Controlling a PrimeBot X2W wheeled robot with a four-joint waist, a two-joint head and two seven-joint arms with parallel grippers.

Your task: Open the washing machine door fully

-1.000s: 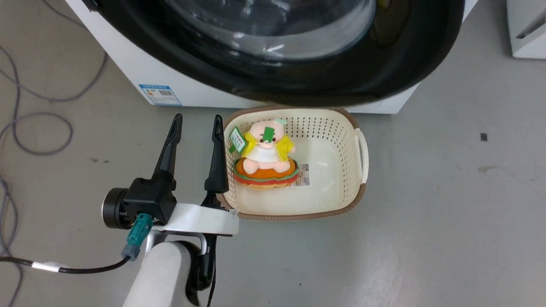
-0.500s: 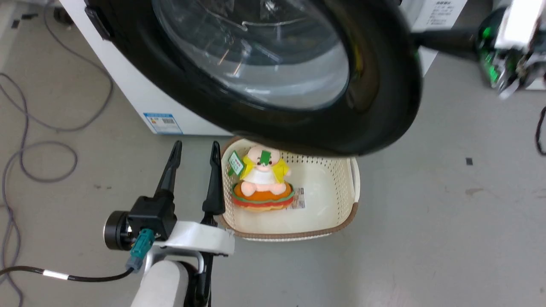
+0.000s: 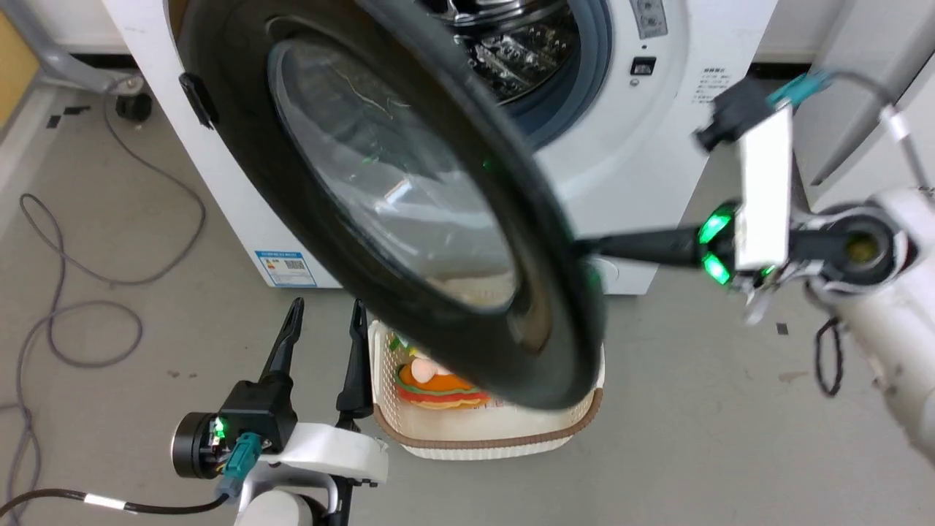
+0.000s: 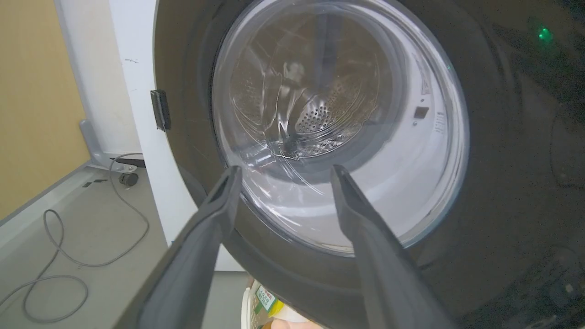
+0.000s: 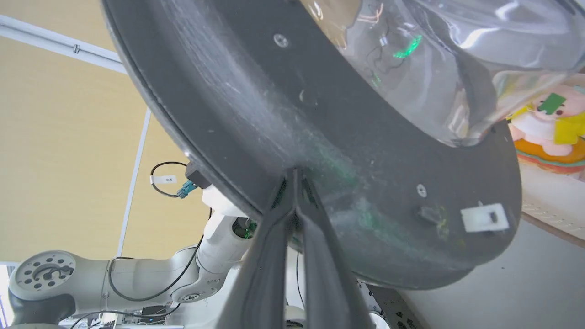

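- The washing machine door [image 3: 387, 190] stands partly swung out from the washing machine [image 3: 643, 146]. Its left side stays at the white front, and its free edge hangs out over the basket [image 3: 584, 409] on the floor.
- The steel drum [image 3: 511, 44] shows behind the door's right side, so the opening is uncovered. Judging by the angle, the door has more swing left before it is fully open.
- The right claw [image 3: 588, 247] reaches in sideways from the right. In the right wrist view its fingers are pressed together, with their tips against the dull inner face of the door [image 5: 320, 137] near its rim. It pinches nothing, and this looks like a push from behind, which suits a door with no handle on that side.
- The left claw [image 3: 325, 310] hovers at the height of the door, spread and empty. It points at the door's glass [image 4: 338, 137].
- A plush toy [image 3: 438, 380] lies in the basket under the door's lower edge, with a gap between them, so the door should pass over it.
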